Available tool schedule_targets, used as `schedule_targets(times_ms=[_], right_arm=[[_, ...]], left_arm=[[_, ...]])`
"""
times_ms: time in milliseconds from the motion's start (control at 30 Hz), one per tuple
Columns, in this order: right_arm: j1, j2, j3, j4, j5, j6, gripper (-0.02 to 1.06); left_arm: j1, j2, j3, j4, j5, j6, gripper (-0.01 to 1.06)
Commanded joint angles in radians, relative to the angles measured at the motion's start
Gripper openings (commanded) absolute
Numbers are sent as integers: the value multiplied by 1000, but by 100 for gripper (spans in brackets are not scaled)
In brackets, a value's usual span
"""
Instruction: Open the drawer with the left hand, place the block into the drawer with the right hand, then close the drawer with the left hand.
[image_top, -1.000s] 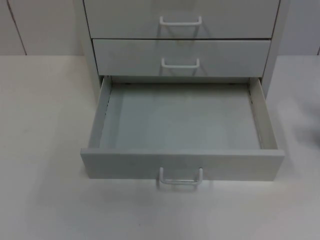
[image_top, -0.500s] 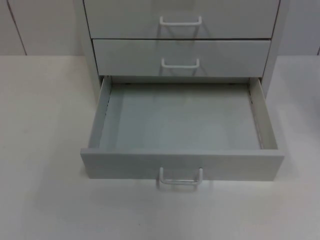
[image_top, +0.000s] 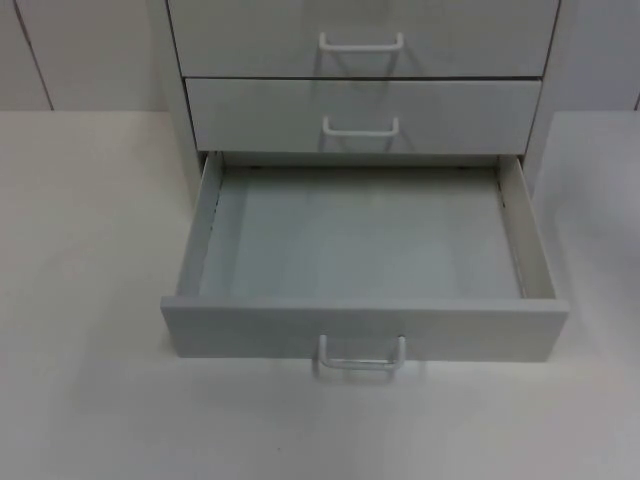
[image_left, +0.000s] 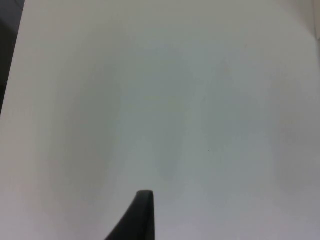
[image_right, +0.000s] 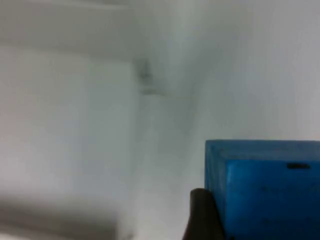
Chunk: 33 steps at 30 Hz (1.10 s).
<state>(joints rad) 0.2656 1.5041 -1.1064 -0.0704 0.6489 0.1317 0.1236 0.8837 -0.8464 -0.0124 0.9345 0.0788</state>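
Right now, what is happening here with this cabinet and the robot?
The bottom drawer of the grey cabinet stands pulled out, and nothing lies in it yet. The right claw has a blue block in its grip, lifted clear of the table. The left claw waits over the bare white table.

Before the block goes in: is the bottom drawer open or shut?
Open. The bottom drawer is pulled well out of the cabinet, its bare floor in view from above; the two upper drawers sit flush.
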Motion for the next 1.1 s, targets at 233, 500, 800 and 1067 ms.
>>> schedule_targets(times_ms=[233,500,800,1067], right_arm=[[277,70,-6,-43,-125,128,0],[424,178,-7,-375,-266,534,0],[466,380,-83,-714,-289,936,0],[466,558,-180,-717,-311,959,0]], left_arm=[[5,-7,5,2,-8,-5,105],[5,-7,5,2,-8,-5,105],[5,-7,5,2,-6,-5,105],[5,-7,5,2,-6,-5,105]])
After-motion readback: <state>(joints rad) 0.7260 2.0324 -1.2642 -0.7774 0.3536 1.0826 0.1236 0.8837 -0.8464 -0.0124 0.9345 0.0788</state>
